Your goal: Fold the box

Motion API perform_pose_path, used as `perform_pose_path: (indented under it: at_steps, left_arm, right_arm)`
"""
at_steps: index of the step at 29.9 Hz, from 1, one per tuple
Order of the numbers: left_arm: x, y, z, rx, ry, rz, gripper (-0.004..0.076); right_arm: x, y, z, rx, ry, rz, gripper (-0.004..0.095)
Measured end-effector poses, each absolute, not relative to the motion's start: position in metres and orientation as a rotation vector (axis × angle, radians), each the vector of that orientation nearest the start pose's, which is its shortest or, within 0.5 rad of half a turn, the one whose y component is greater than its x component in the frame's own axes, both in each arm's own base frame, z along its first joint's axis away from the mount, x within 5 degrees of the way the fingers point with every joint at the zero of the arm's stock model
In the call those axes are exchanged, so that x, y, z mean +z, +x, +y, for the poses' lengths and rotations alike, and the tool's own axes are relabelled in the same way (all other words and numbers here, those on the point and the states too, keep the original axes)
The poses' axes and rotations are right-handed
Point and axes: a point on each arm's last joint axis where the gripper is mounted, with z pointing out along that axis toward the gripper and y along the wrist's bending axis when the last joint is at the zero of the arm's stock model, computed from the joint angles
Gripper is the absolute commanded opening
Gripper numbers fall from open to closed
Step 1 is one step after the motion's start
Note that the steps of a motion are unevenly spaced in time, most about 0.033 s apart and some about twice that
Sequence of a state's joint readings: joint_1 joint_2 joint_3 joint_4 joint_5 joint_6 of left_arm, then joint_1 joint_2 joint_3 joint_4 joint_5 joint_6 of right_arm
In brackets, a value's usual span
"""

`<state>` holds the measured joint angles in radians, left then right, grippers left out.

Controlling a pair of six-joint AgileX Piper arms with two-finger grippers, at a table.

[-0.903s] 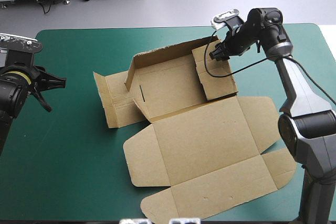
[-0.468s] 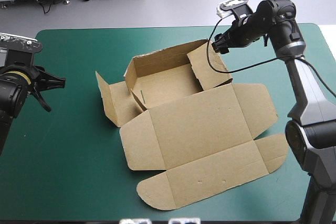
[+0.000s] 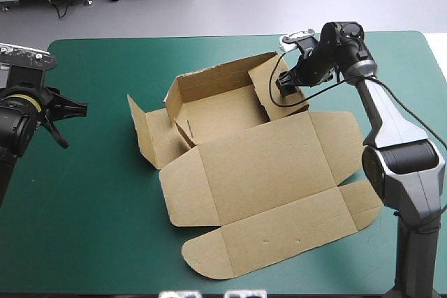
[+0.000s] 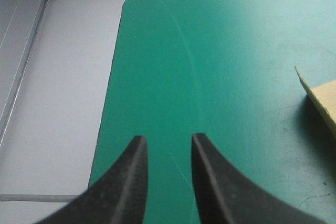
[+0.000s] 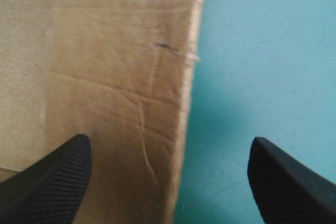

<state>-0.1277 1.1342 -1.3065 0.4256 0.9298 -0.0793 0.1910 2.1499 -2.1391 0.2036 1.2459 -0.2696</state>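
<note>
You can see the brown box [image 3: 262,172] lying near the middle of the teal-green cover [image 3: 91,200], and it is only partly made. At its far end the walls stand up around a small open tray [image 3: 220,113], and one side flap [image 3: 150,137] sticks out toward the cover's left edge, tilted up. The big lid [image 3: 279,193] lies flat on the near side, with its flaps spread out around it.

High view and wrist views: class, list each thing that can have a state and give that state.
box: partly folded, far walls raised, near panels flat.
left tool: open, empty, away from the box.
right tool: open, astride the box's right wall edge, not gripping.
</note>
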Motion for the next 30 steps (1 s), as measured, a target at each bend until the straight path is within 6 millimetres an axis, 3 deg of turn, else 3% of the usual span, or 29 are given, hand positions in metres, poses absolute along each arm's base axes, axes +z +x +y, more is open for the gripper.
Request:
perform_pose_path:
  at_steps: [3,5,7,10,18,22,26,30]
  left_arm:
    - [0.430,0.224,0.001,0.389,0.149,2.181,0.0206]
    - [0.430,0.224,0.000,0.376,0.147,2.184,0.0206]
    - [0.430,0.224,0.000,0.368,0.146,2.185,0.0206]
    - [0.430,0.224,-0.001,0.364,0.145,2.186,0.0206]
    - [0.429,0.224,-0.003,0.326,0.137,2.193,0.0206]
    - [0.429,0.224,-0.001,0.355,0.142,2.189,0.0206]
    - [0.430,0.224,0.002,0.391,0.115,2.185,0.0206]
    - [0.432,0.224,0.007,0.440,0.056,2.162,0.0206]
  right_arm:
    - [0.276,0.466,0.111,0.314,-0.576,2.701,0.0701]
    - [0.262,0.469,0.114,0.359,-0.570,2.726,0.0608]
    - [0.252,0.472,0.118,0.385,-0.569,2.743,0.0446]
    - [0.248,0.473,0.120,0.382,-0.583,2.739,0.0017]
    - [0.254,0.470,0.129,0.478,-0.631,2.701,-0.0018]
    - [0.297,0.458,0.130,0.501,-0.650,2.591,-0.0018]
    - [0.376,0.426,0.118,0.436,-0.678,2.407,-0.0018]
    - [0.459,0.375,0.086,0.355,-0.641,2.210,-0.0018]
